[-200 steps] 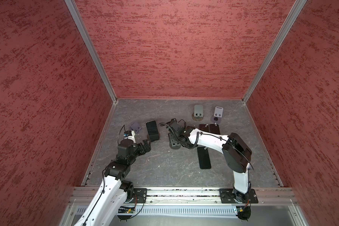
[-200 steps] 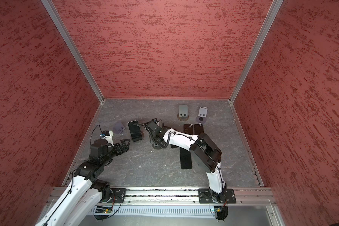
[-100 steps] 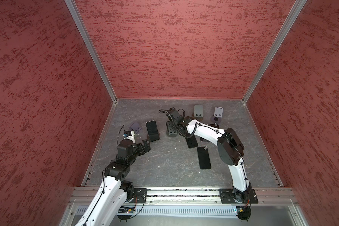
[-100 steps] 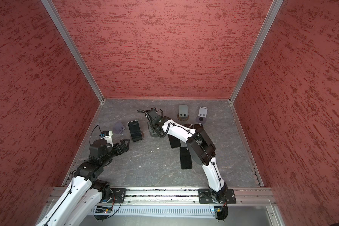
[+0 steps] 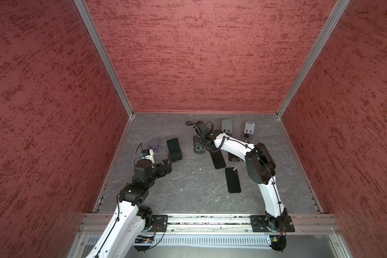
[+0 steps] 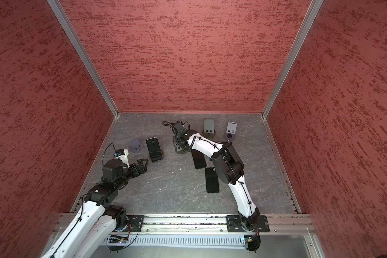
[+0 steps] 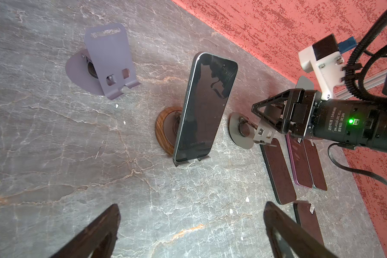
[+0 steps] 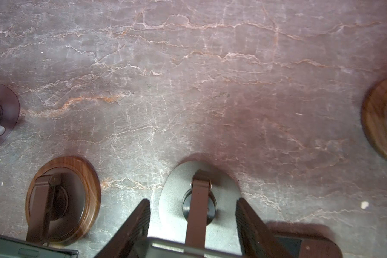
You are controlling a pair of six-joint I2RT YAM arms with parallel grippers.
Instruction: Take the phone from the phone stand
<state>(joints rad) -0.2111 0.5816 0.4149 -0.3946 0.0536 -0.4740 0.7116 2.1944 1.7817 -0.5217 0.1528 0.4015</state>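
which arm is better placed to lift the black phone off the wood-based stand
Left. The left gripper is open and faces the black phone on the wood-based stand, close by. The right gripper is shut on the bare grey metal stand, farther from it.

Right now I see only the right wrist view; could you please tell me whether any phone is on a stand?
Observer: Yes, one phone leans on the wood-based stand, in front of the open left gripper.
Operator: Thank you; are other phones already off?
Observer: Four flat phones lie on the table, seen in the left wrist view.
Operator: Is anything beside the standing one?
Observer: An empty purple stand sits to its left in both top views, apart from it.
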